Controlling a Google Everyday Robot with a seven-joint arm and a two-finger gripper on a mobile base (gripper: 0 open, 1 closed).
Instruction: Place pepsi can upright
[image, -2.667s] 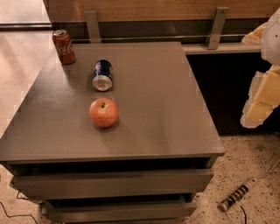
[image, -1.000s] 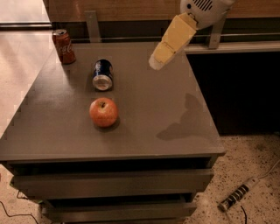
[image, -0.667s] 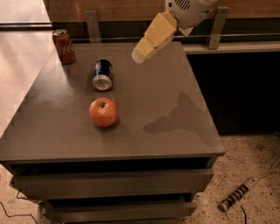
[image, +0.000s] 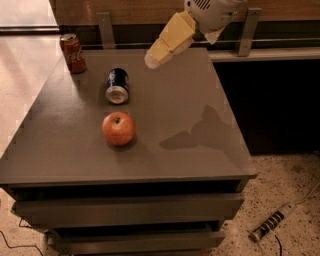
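The pepsi can (image: 118, 85), dark blue with silver ends, lies on its side on the grey table (image: 190, 100), its silver end facing the front. My gripper (image: 154, 58), with pale yellow fingers, hangs in the air above the table's far middle, to the right of the can and apart from it. It holds nothing that I can see.
A red Coca-Cola can (image: 73, 53) stands upright at the table's far left corner. A red apple (image: 118, 128) sits in front of the pepsi can. A wooden wall with metal brackets runs behind the table. A power strip (image: 270, 228) lies on the floor at right.
My arm has swung in from the right side over the table and keeps moving left, toward the pepsi can. The cans and apple have not moved.
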